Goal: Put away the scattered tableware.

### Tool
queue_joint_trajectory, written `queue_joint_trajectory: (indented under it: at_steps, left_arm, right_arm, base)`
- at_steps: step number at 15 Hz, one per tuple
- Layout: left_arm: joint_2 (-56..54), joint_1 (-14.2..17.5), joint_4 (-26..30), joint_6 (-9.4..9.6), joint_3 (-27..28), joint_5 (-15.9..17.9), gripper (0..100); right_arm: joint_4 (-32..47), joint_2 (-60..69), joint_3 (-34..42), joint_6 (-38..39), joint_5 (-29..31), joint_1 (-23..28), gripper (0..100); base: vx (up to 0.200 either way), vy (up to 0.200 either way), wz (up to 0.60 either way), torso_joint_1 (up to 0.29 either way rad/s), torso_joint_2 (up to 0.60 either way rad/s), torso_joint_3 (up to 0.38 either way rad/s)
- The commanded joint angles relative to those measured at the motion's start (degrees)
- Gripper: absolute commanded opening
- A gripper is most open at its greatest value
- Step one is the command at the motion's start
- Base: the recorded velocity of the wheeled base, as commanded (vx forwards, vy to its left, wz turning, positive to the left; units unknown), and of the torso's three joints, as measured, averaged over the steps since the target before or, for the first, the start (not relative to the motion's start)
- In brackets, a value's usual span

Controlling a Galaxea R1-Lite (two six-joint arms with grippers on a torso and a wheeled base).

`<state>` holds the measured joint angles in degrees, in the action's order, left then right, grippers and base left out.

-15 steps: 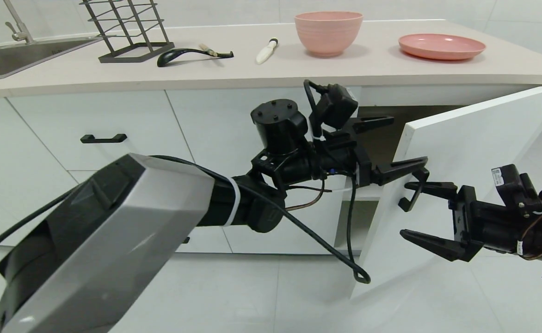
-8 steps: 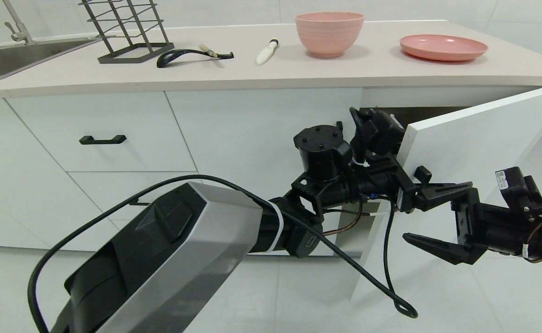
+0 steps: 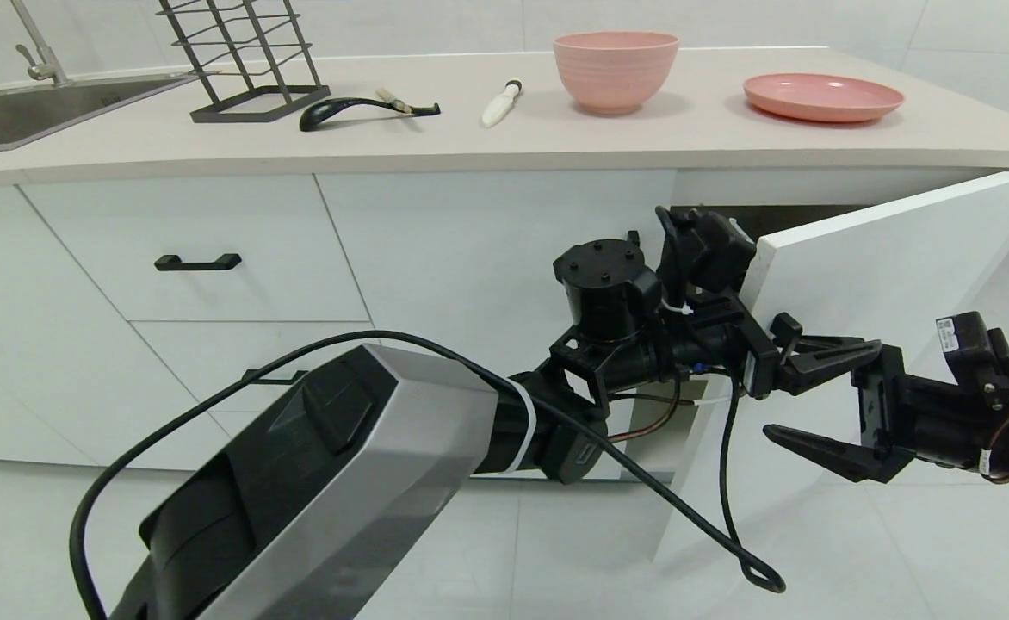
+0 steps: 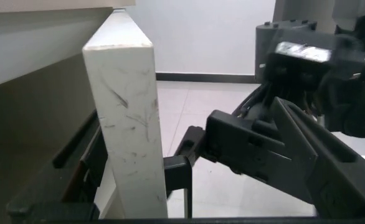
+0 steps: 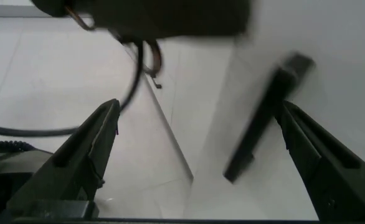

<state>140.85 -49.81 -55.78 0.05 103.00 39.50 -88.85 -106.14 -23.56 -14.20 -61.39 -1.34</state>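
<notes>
Below, the left pincer (image 3: 814,351) straddles the edge of the open cabinet door (image 3: 892,250), jaws parted around it, while the right pincer (image 3: 801,392) gapes wide and empty before the door's face; pink bowl (image 3: 615,69), pink plate (image 3: 823,95), black ladle (image 3: 341,110) and knife (image 3: 500,102) sit on the bench (image 3: 470,142) above
</notes>
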Motion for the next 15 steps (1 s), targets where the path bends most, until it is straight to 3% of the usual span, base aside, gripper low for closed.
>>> queue_joint_trajectory:
  at_steps: [1, 3, 5, 9, 11, 15]
  left_arm:
    - [-0.1, -0.1, -0.1, 0.04, 0.0, 0.5, 100]
    - [-0.1, -0.1, 0.0, 0.04, 0.0, 0.3, 100]
    - [-0.1, -0.2, 0.1, 0.04, 0.0, -2.3, 100]
    - [0.0, 0.6, 0.1, -0.14, -0.1, -6.1, 100]
    - [-0.1, 0.5, 0.1, -1.37, -0.1, -7.5, 100]
    - [0.0, 0.2, 0.2, -2.69, -0.2, -8.9, 100]
  right_arm:
    - [1.1, -2.8, 0.0, 0.3, 1.0, 1.3, 100]
    - [1.1, -3.6, 0.1, 0.3, 1.0, 2.0, 100]
    - [1.2, -2.3, 1.1, 0.3, 1.7, 2.1, 100]
    - [1.6, 3.2, 10.9, -0.5, 4.7, 4.3, 100]
    - [1.7, 8.1, 15.5, -0.4, 5.5, 4.7, 100]
    - [2.4, 19.6, 23.3, -0.7, 7.0, 12.5, 100]
  base:
    - [0.0, 0.0, 0.0, 0.0, 0.0, 0.0]
    - [0.0, 0.0, 0.0, 0.0, 0.0, 0.0]
    - [0.0, 0.0, 0.0, 0.0, 0.0, 0.0]
    - [0.0, 0.0, 0.0, 0.0, 0.0, 0.0]
    - [0.0, 0.0, 0.0, 0.0, 0.0, 0.0]
    - [0.0, 0.0, 0.0, 0.0, 0.0, 0.0]
